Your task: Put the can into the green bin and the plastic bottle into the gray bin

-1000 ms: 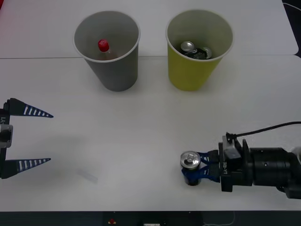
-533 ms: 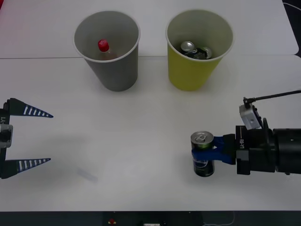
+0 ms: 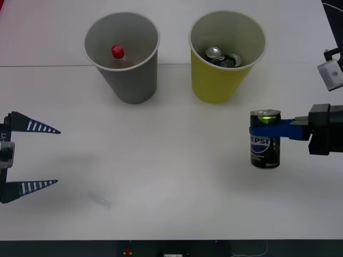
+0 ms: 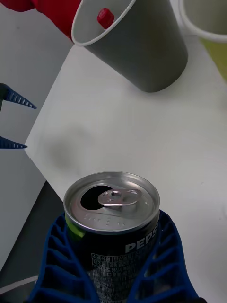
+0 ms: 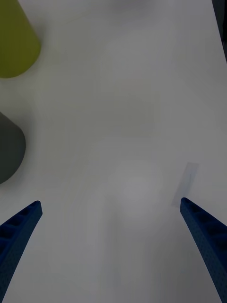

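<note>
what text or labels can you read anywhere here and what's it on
"PEPSI" on the side of the can held by the right gripper; the right wrist view shows just "PEPS".
Fine print lower on the can: too small to read.
The gray bin, green bin and plastic bottle show no lettering.

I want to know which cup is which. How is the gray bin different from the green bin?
The gray bin is plain gray; the green bin is yellow-green. The gray bin holds the plastic bottle with its red cap; the green bin holds cans. In the front view the gray bin stands to the left, the green bin to the right, nearer the can gripped by the right gripper. Both are upright, tapered cup shapes.
</note>
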